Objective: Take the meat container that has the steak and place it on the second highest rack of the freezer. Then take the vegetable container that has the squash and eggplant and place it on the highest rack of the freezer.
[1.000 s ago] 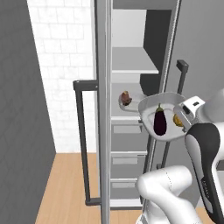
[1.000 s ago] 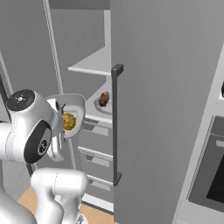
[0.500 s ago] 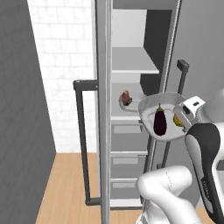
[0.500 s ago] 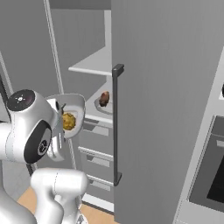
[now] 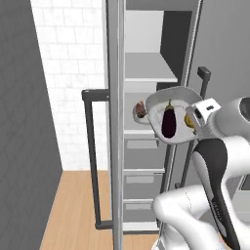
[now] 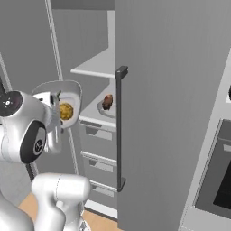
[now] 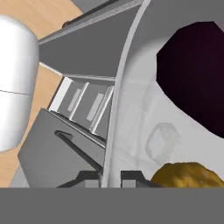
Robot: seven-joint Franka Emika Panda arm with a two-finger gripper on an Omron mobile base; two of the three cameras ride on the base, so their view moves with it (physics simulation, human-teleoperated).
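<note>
Vegetable container [image 5: 177, 99] carries eggplant [image 5: 169, 122] and squash [image 6: 66, 111]; steak [image 6: 107, 101] tray sits on second highest rack [image 6: 95, 109]. Gripper [image 7: 111, 176] clenched on container rim.

Vegetable container creeps a touch higher

The vegetable container [image 5: 177, 100], carrying the eggplant [image 5: 169, 122] and squash [image 5: 188, 120], sits a little higher and nearer the open freezer [image 5: 146, 73] than a second ago; the shift is plain to see from both base views.
</note>
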